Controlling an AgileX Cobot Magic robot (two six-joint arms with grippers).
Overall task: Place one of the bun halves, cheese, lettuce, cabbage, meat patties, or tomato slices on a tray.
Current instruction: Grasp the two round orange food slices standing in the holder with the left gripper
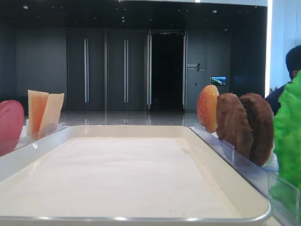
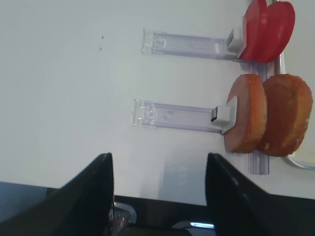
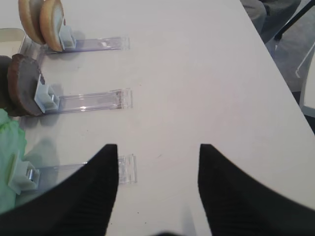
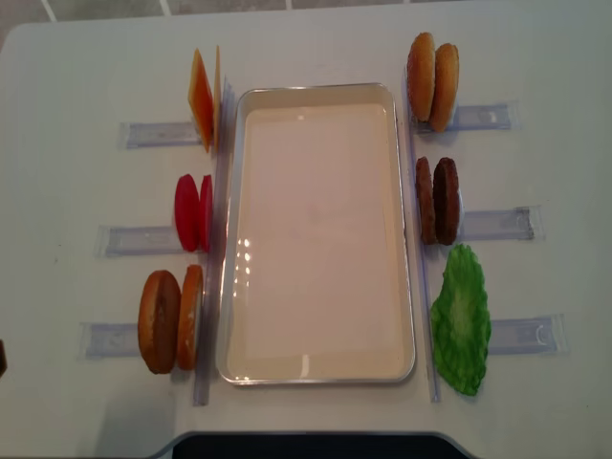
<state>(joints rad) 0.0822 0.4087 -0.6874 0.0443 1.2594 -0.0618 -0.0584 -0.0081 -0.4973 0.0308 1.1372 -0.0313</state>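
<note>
1. Both sets of jaws fill the bottom edge of their wrist views: the left gripper [image 2: 157,169] and the right gripper [image 3: 157,162] stand released, with nothing between the fingers.
2. Step in hand, as judged: start position. No ingredient is grasped, and the tray [image 4: 316,368] holds only its white paper lining.
3. Ahead and to the right of the left jaws, two bun halves [image 2: 268,120] stand on edge in a clear holder [image 2: 172,115]. Further ahead, the tomato slices [image 2: 268,29] stand in a second holder.
4. Ahead and to the left of the right jaws stand the meat patties [image 3: 22,83]. The lettuce [image 3: 10,162] lies just beside the left finger.
5. Next move, as judged: either arm advances until one upright slice sits between its jaws, closes, lifts clear of the holder, then carries inward over the tray.
6. Hidden or cut off:
   - Neither arm shows in the overhead view.
   - The cheese [image 4: 203,98] appears in neither wrist view.
   - The lettuce is cropped at the frame edge in the right wrist view.
   - Cabbage cannot be identified anywhere on the desk [image 4: 316,48].
</note>
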